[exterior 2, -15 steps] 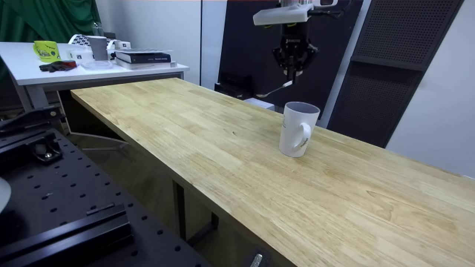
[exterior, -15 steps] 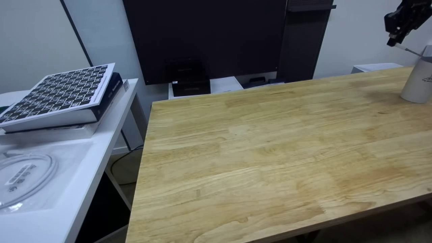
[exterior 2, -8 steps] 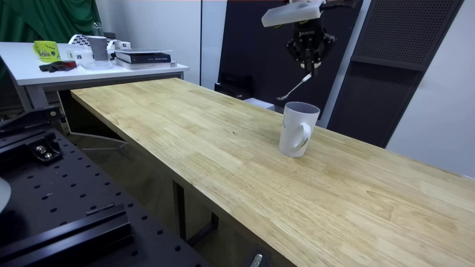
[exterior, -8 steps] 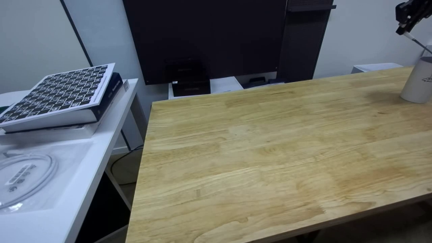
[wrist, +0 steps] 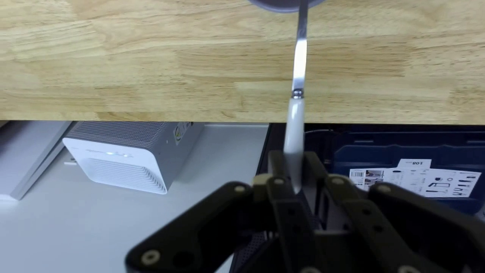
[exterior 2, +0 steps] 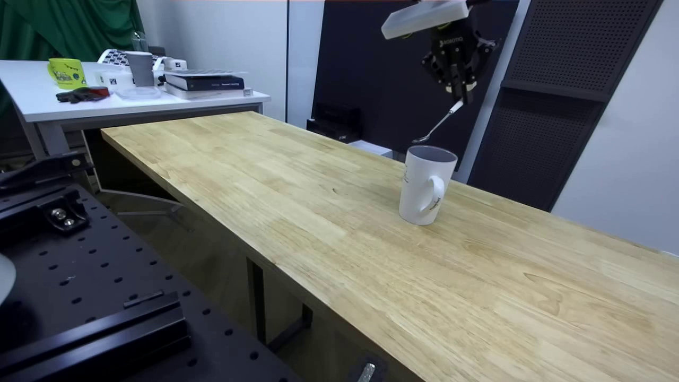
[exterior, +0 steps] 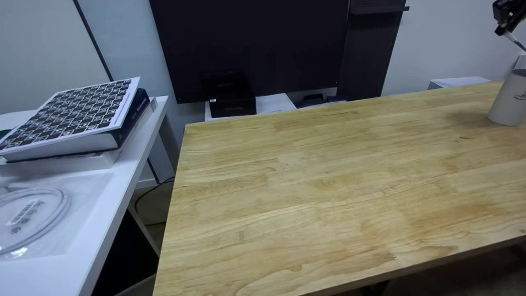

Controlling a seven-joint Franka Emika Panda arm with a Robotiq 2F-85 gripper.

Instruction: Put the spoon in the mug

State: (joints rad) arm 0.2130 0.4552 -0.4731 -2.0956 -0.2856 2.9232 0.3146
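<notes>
At one o'clock from the mug (exterior 2: pixel 420 185) in an exterior view, your gripper (exterior 2: pixel 461 98) pinches the spoon (wrist: pixel 298 94) — picked up, bowl just above the rim; lowering and releasing seem left.

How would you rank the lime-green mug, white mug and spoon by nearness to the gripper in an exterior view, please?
1. Spoon: held in the gripper.
2. White mug: below, on the table.
3. Lime-green mug: picture's far left.
</notes>
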